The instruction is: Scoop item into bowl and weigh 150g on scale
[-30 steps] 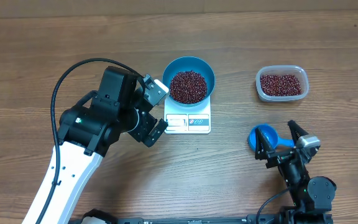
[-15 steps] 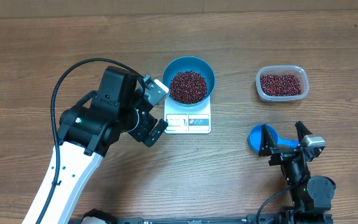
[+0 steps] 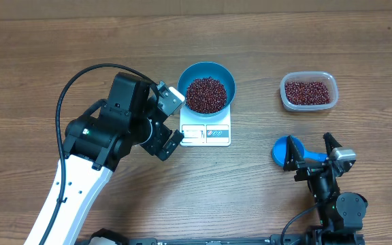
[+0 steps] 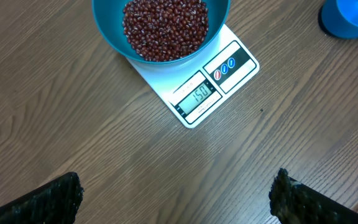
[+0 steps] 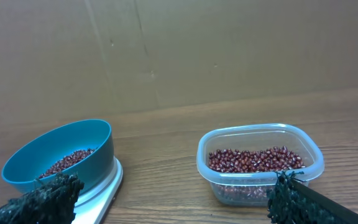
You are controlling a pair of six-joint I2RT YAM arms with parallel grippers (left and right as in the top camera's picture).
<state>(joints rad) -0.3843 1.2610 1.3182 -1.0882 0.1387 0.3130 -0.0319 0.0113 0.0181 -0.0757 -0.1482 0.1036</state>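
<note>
The blue bowl [image 3: 207, 76] stands on the white scale [image 3: 205, 134], filled with red-brown beans [image 3: 205, 94]. In the left wrist view the bowl [image 4: 114, 37] and its beans [image 4: 165, 25] lie at the top, and the scale [image 4: 194, 99] shows 150 in its display. My left gripper [image 3: 175, 121] is open just left of the scale, holding nothing; it [image 4: 176, 186] hangs over bare wood. My right gripper [image 3: 312, 153] is open near the front right, over the handle of the blue scoop [image 3: 286, 150]. It [image 5: 173, 193] faces the clear tub at the back right.
A clear tub [image 3: 307, 92] with more beans stands at the back right, and in the right wrist view the tub [image 5: 260, 165] is straight ahead. The scoop [image 4: 350, 15] lies on the wood between tub and front edge. A brown wall closes off the table's far side.
The right gripper shifted and turned slightly to the right over the scoop, then stopped. The left arm, bowl and scale have not moved.
</note>
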